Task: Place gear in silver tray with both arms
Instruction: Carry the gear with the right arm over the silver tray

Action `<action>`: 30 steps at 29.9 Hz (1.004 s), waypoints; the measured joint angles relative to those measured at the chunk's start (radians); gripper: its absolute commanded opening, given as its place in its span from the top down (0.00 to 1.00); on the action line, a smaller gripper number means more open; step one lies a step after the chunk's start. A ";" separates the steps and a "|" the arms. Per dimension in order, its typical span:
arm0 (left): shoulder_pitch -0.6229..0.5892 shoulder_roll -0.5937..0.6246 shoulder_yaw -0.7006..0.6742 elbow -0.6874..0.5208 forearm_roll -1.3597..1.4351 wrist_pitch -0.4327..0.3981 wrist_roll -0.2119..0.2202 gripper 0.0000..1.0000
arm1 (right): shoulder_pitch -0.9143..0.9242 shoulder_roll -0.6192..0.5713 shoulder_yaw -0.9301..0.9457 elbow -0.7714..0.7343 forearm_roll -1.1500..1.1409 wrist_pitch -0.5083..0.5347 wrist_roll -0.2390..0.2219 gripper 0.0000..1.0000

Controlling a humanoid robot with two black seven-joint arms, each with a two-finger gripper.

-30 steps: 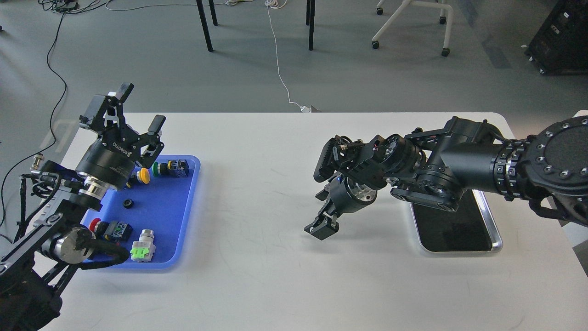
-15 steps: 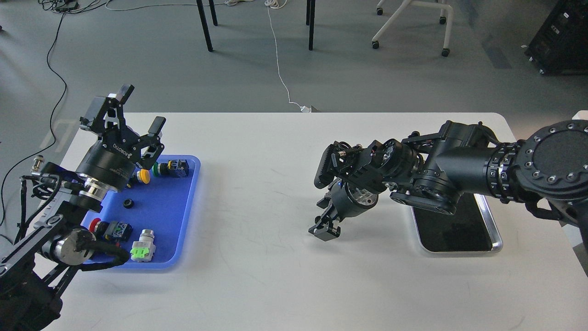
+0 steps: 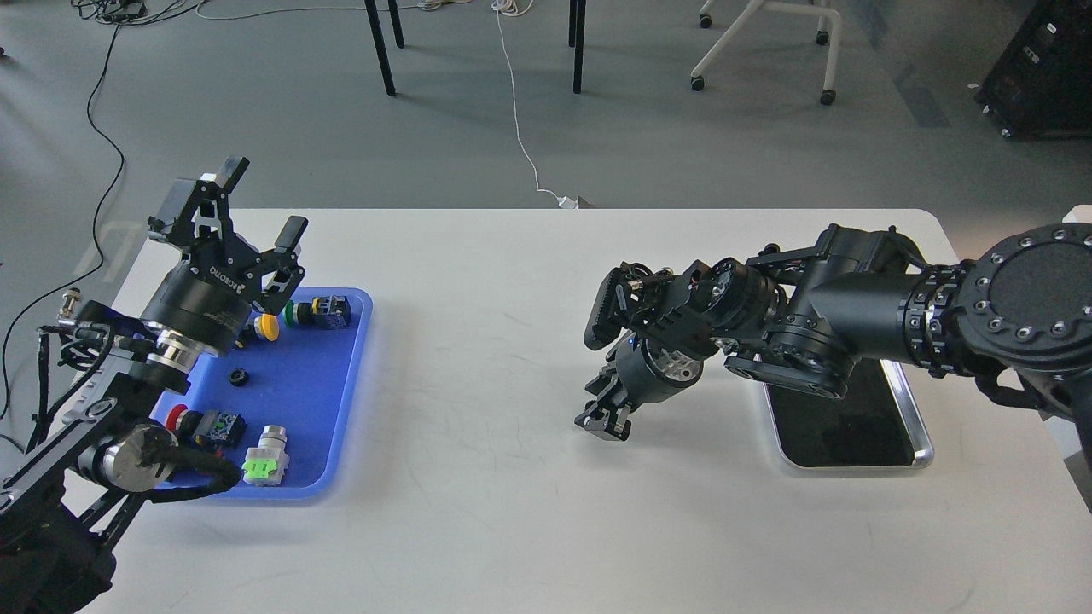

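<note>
Starting nearest us: at about 8 o'clock our left arm rises over the blue tray (image 3: 345, 401), which holds the loose parts. In it lie a grey-and-green switch (image 3: 265, 456), a red-capped button (image 3: 198, 422), a small black ring (image 3: 238, 376), a yellow button (image 3: 267, 325) and a green-and-black switch (image 3: 320, 310). The ring sits alone on bare blue floor, near the tray's middle, easy to reach from above, we judge.

At 3 o'clock sits the silver tray (image 3: 920, 435), its dark inside showing nothing; the right arm crosses over its far end. It is well apart from the blue tray, which is probably why both arms are needed: one picks, one delivers.

Moving further out, the right gripper (image 3: 604, 418) hangs at roughly 4 o'clock from table centre, pointed down at the white table (image 3: 512, 512). It is dark and end-on; we cannot tell its opening, and nothing shows in it. It is closing down at the table, likely on the gear at a handover spot.

Farther, at 9 o'clock, the left gripper (image 3: 256, 200) points up and away, fingers spread wide, empty, above the tray's far left corner. Gear likely already brought to mid-table; the task is well along.
</note>
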 measured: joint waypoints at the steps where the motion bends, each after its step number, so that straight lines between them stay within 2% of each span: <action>1: 0.000 0.000 0.000 0.000 0.000 0.000 0.000 0.02 | 0.000 0.000 0.000 0.000 0.000 0.000 0.000 0.59; 7: 0.000 0.000 0.001 0.000 0.000 0.001 0.000 0.02 | 0.000 0.000 -0.001 0.000 0.000 0.002 0.000 0.77; 10: 0.000 0.000 0.001 0.000 0.000 0.001 0.000 0.02 | 0.000 0.000 -0.001 0.000 0.000 0.003 0.000 0.82; 22: -0.001 0.000 0.002 -0.001 0.000 -0.001 0.000 0.02 | 0.022 -0.015 0.004 0.005 0.011 0.004 0.000 0.84; 30: -0.001 -0.005 0.002 -0.001 0.001 -0.001 0.000 0.02 | 0.112 -0.181 0.008 0.036 0.013 0.003 0.000 0.83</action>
